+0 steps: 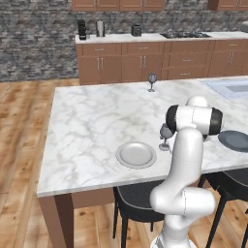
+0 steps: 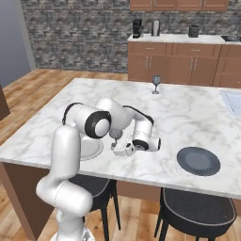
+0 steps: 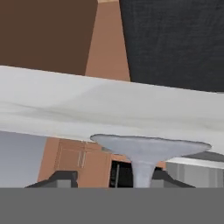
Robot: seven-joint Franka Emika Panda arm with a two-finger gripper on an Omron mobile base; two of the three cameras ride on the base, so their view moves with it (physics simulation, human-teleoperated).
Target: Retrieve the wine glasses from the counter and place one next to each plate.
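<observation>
A: So, where are the wine glasses standing?

B: One wine glass [image 1: 164, 137] is standing upright on the counter [image 1: 92, 121], just beside the pale plate [image 1: 136, 155], at about the plate's three o'clock in the left base view. The arm's elbow is covering part of its bowl there.

A: And the other one?

B: The second wine glass [image 1: 151, 82] is sitting well apart from it, up toward twelve o'clock near the far edge of the marble, also upright.

A: What is the gripper [image 3: 114, 178] doing?

B: It is reaching in low and level with the slab, pointing at the near glass. In the hand view, which is looking at things upside down, the glass's round foot is pressing against the counter's surface and its stem is running down between the two fingers [image 3: 59, 177].

A: Is it squeezing the stem?

B: No. The jaws are standing partly spread. One tip is sitting clearly away from the stem with background showing through the gap, and the other is lying close beside it, so nothing is being clamped.

A: Where is the dark plate [image 1: 236, 140] lying?

B: It is lying further along at three o'clock of the near glass, close to the counter's front edge, with no glass beside it. Dark stools [image 1: 138, 201] are tucking in under that same edge
</observation>
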